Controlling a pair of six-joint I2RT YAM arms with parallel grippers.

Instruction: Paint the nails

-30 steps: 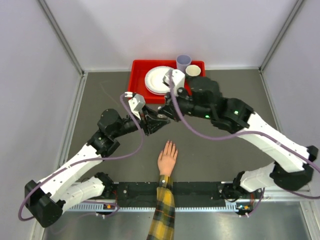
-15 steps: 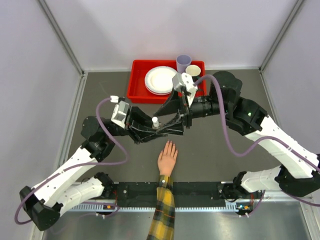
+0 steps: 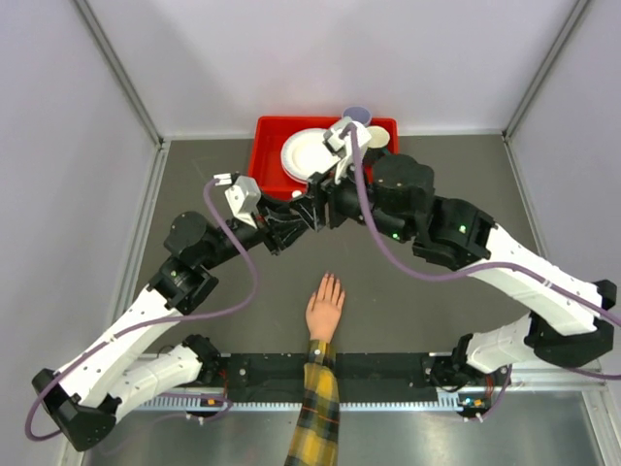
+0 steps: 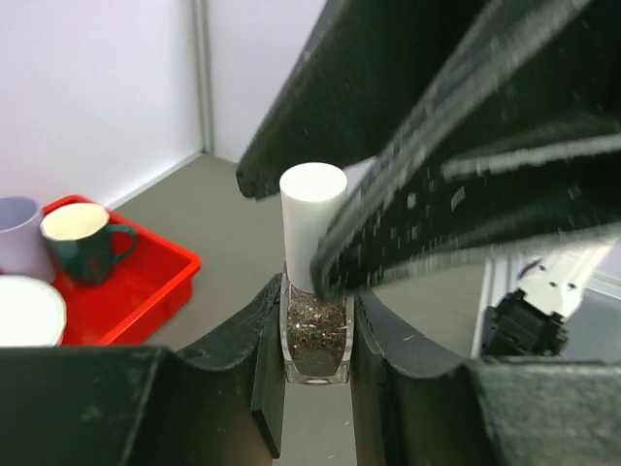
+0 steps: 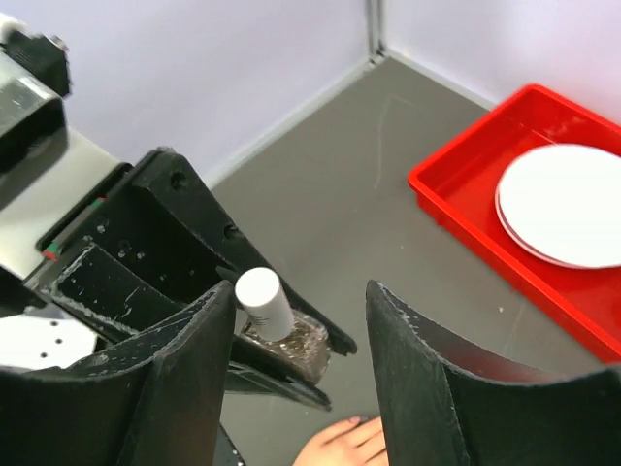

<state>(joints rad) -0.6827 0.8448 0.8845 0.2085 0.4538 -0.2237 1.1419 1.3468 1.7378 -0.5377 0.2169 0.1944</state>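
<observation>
My left gripper (image 4: 315, 361) is shut on a small clear bottle (image 4: 315, 335) of dark glitter polish, and its white cap (image 4: 312, 218) stands up out of the jaws. My right gripper (image 5: 301, 291) is open, its fingers (image 4: 437, 146) on either side of the cap (image 5: 264, 303) and wider than it. The peach hand (image 3: 325, 311) with a plaid sleeve (image 3: 315, 417) lies flat on the table, nearer than both grippers (image 3: 301, 209). Its nails (image 3: 330, 280) point away from the arm bases. One nail (image 5: 355, 420) shows below the bottle in the right wrist view.
A red tray (image 3: 267, 165) at the back holds white plates (image 3: 306, 153), a purple cup (image 4: 15, 233) and a dark green mug (image 4: 82, 238). The right arm's wrist hangs over the tray's front. Pale walls close off the table on three sides.
The right gripper's jaws have opened. Both grippers have risen, and the right one now sits over the bottle's cap. The hand has not moved.
</observation>
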